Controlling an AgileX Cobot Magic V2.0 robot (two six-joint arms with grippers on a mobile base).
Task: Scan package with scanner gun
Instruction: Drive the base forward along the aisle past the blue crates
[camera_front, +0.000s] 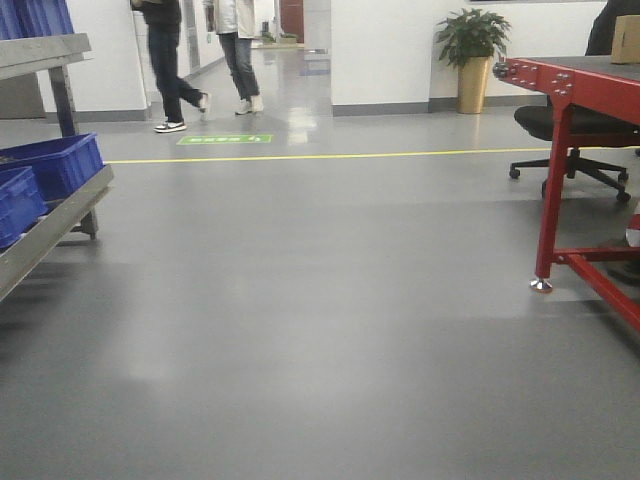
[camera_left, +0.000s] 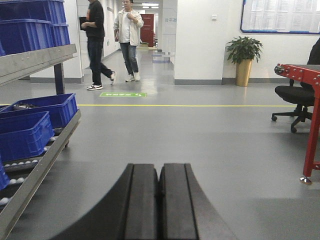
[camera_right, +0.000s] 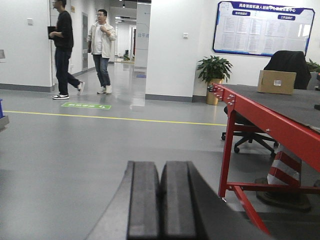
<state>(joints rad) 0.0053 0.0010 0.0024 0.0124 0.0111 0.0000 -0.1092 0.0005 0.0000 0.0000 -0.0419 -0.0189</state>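
Observation:
The package (camera_right: 276, 82), a tan cardboard box with a small white label, stands at the far end of the red-framed table (camera_right: 265, 117), well ahead and to the right of my right gripper (camera_right: 161, 165). A corner of the package (camera_front: 626, 38) also shows at the right edge of the front view. My right gripper is shut with nothing between its pads, hanging over the grey floor. My left gripper (camera_left: 160, 167) is likewise shut and empty over the floor. The scanner gun is out of view.
A metal roller rack (camera_left: 45, 160) with blue crates (camera_left: 47, 107) runs along the left. The red table leg (camera_front: 548, 200) stands on the right, with an office chair (camera_front: 575, 135) behind it. Two people (camera_left: 112, 42) walk in the far corridor near a potted plant (camera_front: 472, 55).

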